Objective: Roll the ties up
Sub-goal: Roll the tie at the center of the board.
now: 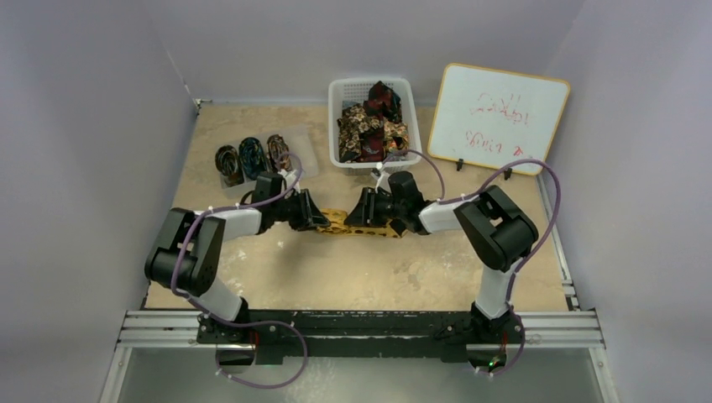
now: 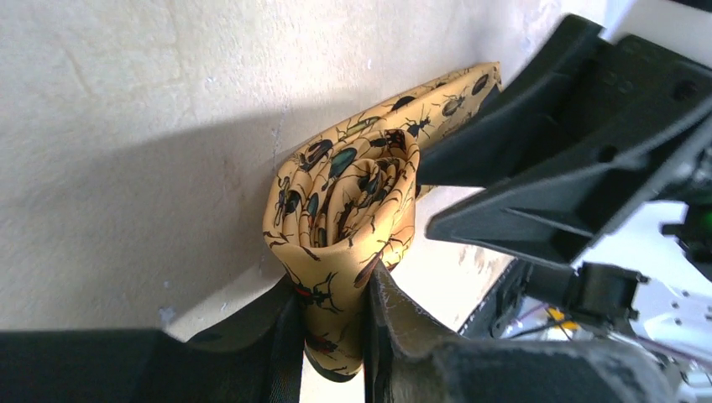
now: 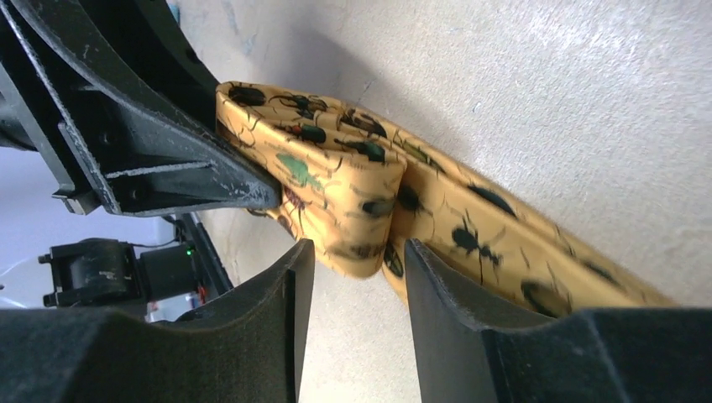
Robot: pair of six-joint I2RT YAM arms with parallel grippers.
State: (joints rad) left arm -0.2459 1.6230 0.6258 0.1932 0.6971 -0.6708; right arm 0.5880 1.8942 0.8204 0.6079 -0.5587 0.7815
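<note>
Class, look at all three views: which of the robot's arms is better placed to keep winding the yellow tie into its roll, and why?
Left, probably. The left hand already pinches the rolled coil of the yellow tie. The right hand merely straddles the unrolled tail, jaws apart, so it suits guiding rather than winding.

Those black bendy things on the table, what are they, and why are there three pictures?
They are two robot arms, each ending in a two-finger gripper. One picture looks down from above; the other two come from small cameras on the wrists. The left gripper pinches a yellow tie printed with beetles, already partly rolled into a coil. The right gripper has its fingers around the same tie, whose unrolled tail lies on the tan table. At the back are three finished tie rolls, a white basket of unrolled ties, and a small whiteboard.
</note>
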